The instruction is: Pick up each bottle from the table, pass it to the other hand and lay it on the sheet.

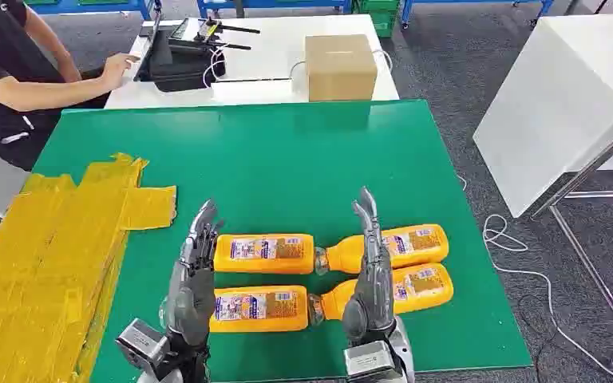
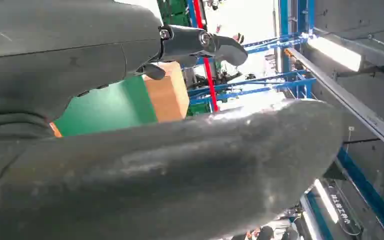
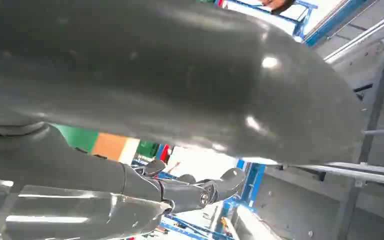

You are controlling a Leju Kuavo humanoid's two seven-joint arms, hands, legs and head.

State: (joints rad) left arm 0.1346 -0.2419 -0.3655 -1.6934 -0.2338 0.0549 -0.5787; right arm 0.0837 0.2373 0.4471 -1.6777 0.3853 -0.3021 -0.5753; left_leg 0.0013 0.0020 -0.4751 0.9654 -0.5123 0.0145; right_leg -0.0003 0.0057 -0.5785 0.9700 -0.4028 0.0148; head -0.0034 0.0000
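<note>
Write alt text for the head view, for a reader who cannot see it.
Four orange bottles lie in two rows, caps meeting, on a green table, with the robot's left hand and right hand raised open over them, holding nothing. A yellow sheet covers the table's left side; beyond sit a cardboard box and a seated person.

Four orange bottles with printed labels lie on their sides on a green table [image 1: 287,159], in two rows, necks meeting in the middle. Far row: left bottle [image 1: 264,253], right bottle [image 1: 399,246]. Near row: left bottle [image 1: 257,308], right bottle [image 1: 411,289]. A crumpled yellow sheet [image 1: 48,255] covers the table's left side.
</note>
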